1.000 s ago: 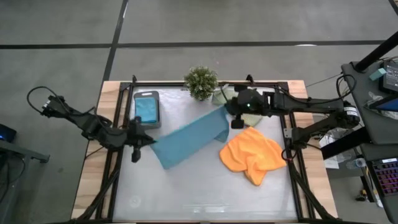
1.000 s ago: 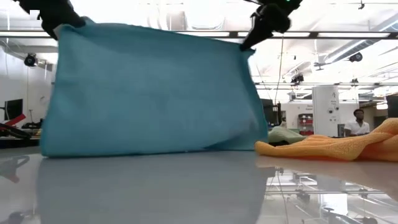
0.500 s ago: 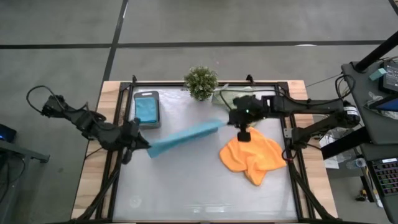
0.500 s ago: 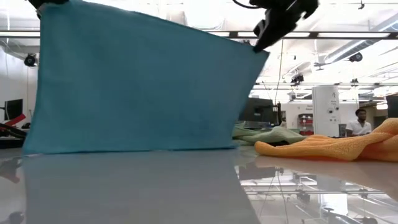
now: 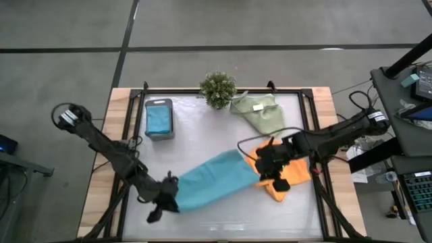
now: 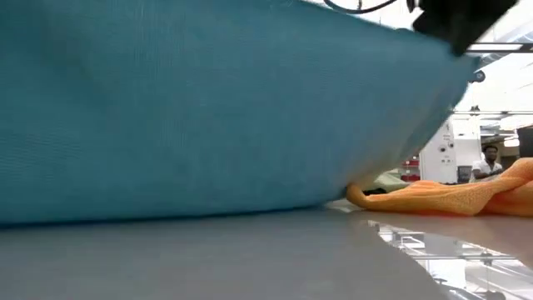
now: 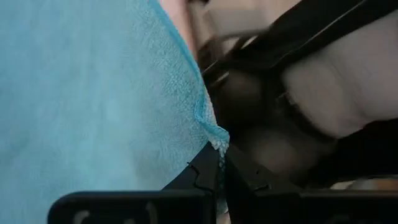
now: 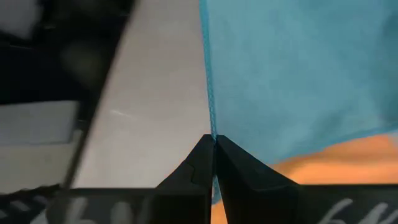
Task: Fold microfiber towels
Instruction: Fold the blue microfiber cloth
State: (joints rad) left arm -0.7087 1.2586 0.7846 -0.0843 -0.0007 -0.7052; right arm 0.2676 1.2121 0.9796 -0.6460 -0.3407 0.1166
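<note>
On the surface (image 5: 223, 219), well in front of the plant (image 5: 218, 88), I now have the teal towel (image 5: 214, 181) stretched low between both arms. A second ago it hung tall, close in front of the plant; since then I've swung it forward and down, its far end lapping the orange towel (image 5: 291, 177). Left gripper (image 5: 169, 192) jaws clenched on one corner, right gripper (image 5: 267, 166) jaws clenched on the other. I'd judge this the lay-down for the fold. Sage towel (image 5: 260, 112) beside the plant: untouched.
</note>
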